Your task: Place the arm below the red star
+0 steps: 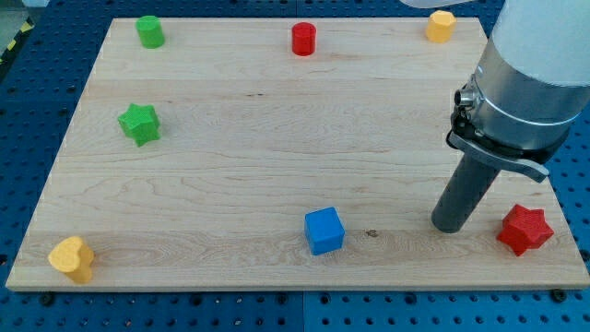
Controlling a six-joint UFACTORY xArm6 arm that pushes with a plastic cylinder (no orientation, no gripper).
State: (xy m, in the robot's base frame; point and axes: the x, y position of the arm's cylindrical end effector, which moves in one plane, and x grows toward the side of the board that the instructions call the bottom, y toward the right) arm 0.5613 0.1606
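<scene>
The red star [525, 229] lies near the board's bottom right corner. My tip [451, 224] rests on the board just to the left of the red star, at about the same height in the view, with a small gap between them. The rod rises from the tip up and to the right into the arm's grey body at the view's top right. The blue cube [324, 231] sits further left of my tip, near the bottom edge.
A red cylinder [304, 39] stands at top centre, a green cylinder [150, 31] at top left, a yellow block [441, 26] at top right. A green star [140, 124] lies at the left and a yellow heart [73, 258] at bottom left. The wooden board [240, 138] lies on a blue table.
</scene>
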